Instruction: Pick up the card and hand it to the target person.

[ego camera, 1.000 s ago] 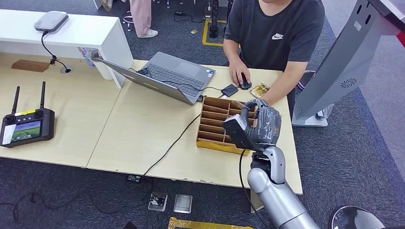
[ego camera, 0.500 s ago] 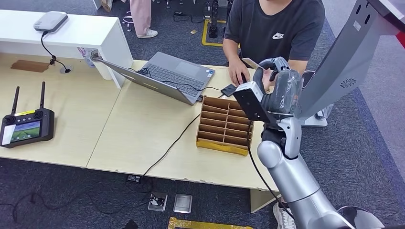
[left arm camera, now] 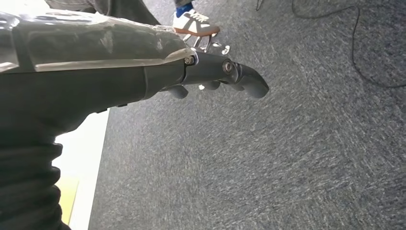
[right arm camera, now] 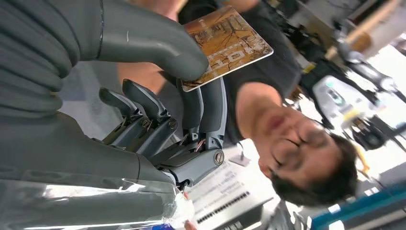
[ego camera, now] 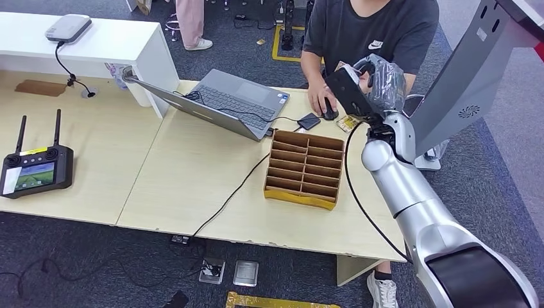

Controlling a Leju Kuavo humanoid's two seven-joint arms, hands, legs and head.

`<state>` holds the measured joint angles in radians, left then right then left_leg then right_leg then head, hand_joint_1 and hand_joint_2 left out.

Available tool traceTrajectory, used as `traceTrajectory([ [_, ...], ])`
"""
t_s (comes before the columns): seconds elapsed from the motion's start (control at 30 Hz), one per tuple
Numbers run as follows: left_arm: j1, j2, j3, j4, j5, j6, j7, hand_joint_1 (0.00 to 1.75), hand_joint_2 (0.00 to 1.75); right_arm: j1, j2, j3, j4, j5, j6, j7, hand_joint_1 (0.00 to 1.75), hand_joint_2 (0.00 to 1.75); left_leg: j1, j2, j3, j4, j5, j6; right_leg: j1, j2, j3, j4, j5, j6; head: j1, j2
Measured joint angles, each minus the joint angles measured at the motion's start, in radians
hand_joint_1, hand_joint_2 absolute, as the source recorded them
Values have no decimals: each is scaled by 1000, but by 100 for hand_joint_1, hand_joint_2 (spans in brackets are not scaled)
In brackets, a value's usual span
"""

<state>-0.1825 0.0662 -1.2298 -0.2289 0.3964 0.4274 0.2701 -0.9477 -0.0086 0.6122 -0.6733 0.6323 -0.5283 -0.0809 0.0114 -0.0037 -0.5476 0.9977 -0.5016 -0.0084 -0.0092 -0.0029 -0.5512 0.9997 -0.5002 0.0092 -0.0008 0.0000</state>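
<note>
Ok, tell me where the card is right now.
The orange-brown printed card is pinched between the thumb and fingers of the right hand, raised beyond the far right table edge, right in front of the seated person in the dark t-shirt.

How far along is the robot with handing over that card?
Done: the card is out of the wooden organizer. In hand: the right hand pinches it, raised toward the person. Left: the person taking it; their hand rests on the mouse.

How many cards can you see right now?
2: one card pinched in the right hand, one card on the table beside the person's mouse. The divided box's slots could hide more.
</note>
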Motion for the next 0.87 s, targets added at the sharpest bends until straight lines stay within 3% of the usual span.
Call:
traceTrajectory([
  [0.27,5,0,-1,0,13,6,-5,0,175,-29,6,3,158,37,44,61,175,175,0,0,0,0,0,0,0,0,0,0,0,0,0,0],
  [0.3,6,0,-1,0,13,6,-5,0,175,-29,6,3,169,38,44,64,146,175,0,0,0,0,0,0,0,0,0,0,0,0,0,0],
  [0.4,8,0,-1,0,13,6,-5,0,175,-29,6,4,197,42,40,67,15,175,0,0,0,0,0,0,0,0,0,0,0,0,0,0],
  [0.43,9,0,-1,0,13,6,-5,0,175,-29,6,4,205,43,35,67,0,175,0,0,0,0,0,0,0,0,0,0,0,0,0,0],
  [0.87,10,0,-2,0,12,4,-2,0,175,-28,16,4,228,49,-125,-39,0,175,0,0,0,0,0,0,0,0,0,0,0,0,-1,0],
])
